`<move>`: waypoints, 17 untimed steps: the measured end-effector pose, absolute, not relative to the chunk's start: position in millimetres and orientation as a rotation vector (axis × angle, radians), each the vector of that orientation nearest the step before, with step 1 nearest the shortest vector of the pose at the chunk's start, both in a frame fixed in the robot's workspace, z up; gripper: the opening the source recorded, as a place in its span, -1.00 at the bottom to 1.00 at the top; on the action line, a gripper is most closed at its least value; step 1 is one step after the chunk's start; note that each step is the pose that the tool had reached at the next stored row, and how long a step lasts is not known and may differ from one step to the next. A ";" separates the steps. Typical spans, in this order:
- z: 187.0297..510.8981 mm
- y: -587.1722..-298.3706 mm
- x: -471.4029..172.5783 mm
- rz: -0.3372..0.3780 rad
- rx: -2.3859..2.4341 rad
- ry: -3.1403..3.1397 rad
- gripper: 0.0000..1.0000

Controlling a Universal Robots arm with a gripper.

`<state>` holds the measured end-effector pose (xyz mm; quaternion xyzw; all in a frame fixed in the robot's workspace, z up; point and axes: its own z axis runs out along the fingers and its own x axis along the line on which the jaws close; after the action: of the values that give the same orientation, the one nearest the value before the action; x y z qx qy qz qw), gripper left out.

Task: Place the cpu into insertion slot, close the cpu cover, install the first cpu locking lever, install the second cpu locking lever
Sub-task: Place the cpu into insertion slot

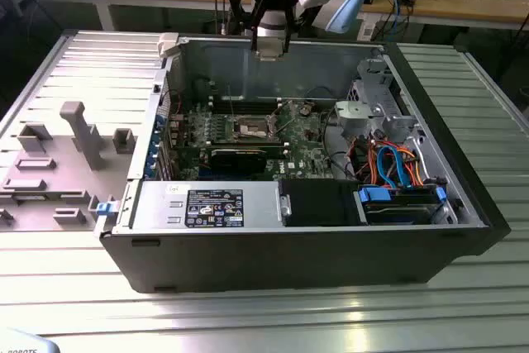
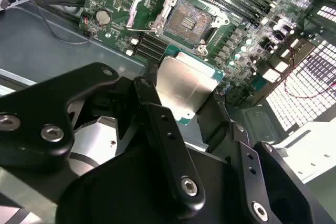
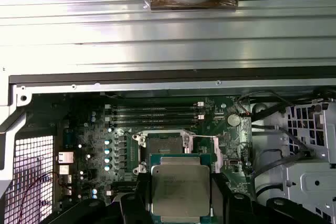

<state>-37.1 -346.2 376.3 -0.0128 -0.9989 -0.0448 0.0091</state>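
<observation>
My gripper hangs above the back wall of the open computer case, shut on the cpu, a flat square chip with a dull silver top on a green edge. In both wrist views the black fingers clamp the cpu from two sides. The insertion slot lies lower down on the green board, well apart from the chip; its dark centre is bare. The cpu cover stands swung up beside the slot.
A long black graphics card lies beside the slot. Memory slots run along its other side. A drive cage with blue and orange cables fills the exterior view's right. A grey fixture plate sits outside the case.
</observation>
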 end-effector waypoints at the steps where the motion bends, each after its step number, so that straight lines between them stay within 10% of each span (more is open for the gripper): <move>1: 376.3 -346.2 -37.2 -0.140 -0.040 -3.120 0.08; 17: 375.9 -347.4 -37.1 -0.140 -0.130 -3.120 0.08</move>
<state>-37.1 -347.4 375.9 -0.0415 -0.9981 -0.0449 0.0078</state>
